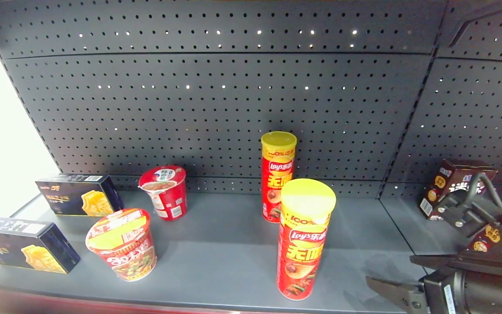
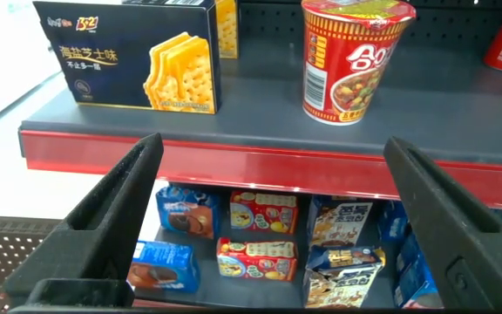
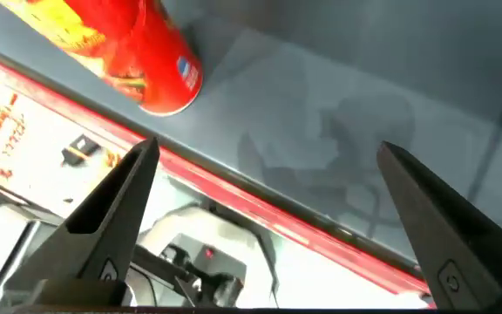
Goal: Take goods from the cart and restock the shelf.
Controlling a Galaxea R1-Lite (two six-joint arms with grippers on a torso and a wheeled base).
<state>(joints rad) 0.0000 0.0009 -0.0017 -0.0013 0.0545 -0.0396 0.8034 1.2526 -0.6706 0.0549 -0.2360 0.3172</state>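
The front chip can (image 1: 305, 240) stands upright near the front edge of the shelf (image 1: 225, 257), with a second chip can (image 1: 278, 174) behind it, close to the perforated back panel. Each is likely a light, stiff cardboard tube: tall, easy to tip, and slick on its printed wrap. I judge the best hold is across the middle of the body, below the yellow lid, with only modest squeeze. Both lids are on, so the contents are hidden.

The right gripper (image 3: 267, 157) hangs just off the shelf's red front lip, beside the front can and apart from it, its jaws spread wide and holding nothing. The left gripper (image 2: 273, 144) is also wide and empty, low in front of the shelf edge.

Further left stand two noodle cups, front (image 1: 122, 244) and rear (image 1: 166, 192), both with sealed lids. Beyond them are two dark cracker boxes, one forward (image 1: 24, 244) and one back (image 1: 79, 194). A brown snack box (image 1: 456, 179) sits in the next bay to the right. Below, a lower shelf (image 2: 260, 253) holds what look like biscuit packets, though they are too small to tell for sure.
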